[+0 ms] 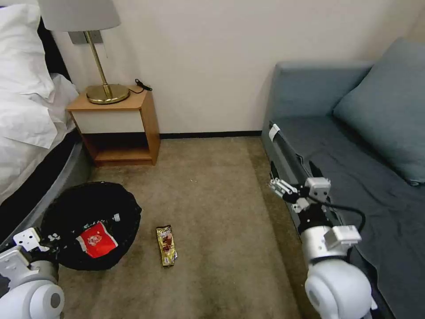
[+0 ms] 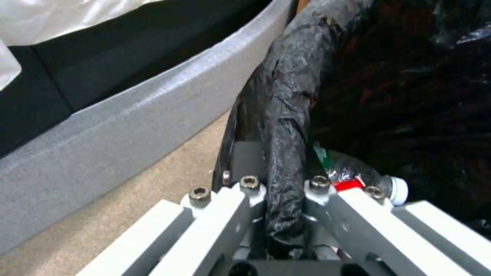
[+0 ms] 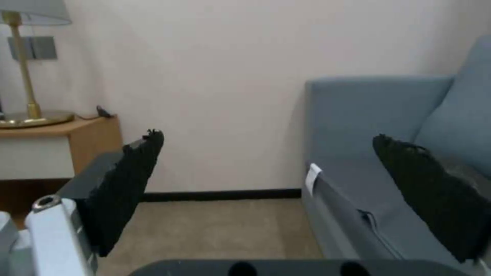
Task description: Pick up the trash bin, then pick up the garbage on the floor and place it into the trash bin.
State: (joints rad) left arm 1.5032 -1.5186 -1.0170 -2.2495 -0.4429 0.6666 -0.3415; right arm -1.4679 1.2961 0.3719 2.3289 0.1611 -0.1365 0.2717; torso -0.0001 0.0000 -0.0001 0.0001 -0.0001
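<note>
Gold-brown snack wrapper [image 1: 166,245] lies on the carpet, its long axis pointing away from the robot, just right of the trash bin [image 1: 90,223]. The left end effector [image 2: 279,191] is clamped on the bin's black-bagged rim beside the bed. The right end effector [image 1: 279,188], held raised near the sofa with pads wide apart and empty, is the free arm; the wrapper lies down and to its left.

- Tan carpet floor [image 1: 212,199] runs between bed and sofa.
- Gold-brown snack wrapper [image 1: 166,245] lies flat near the floor's middle.
- Wooden nightstand [image 1: 119,128] stands at the far wall edge.
</note>
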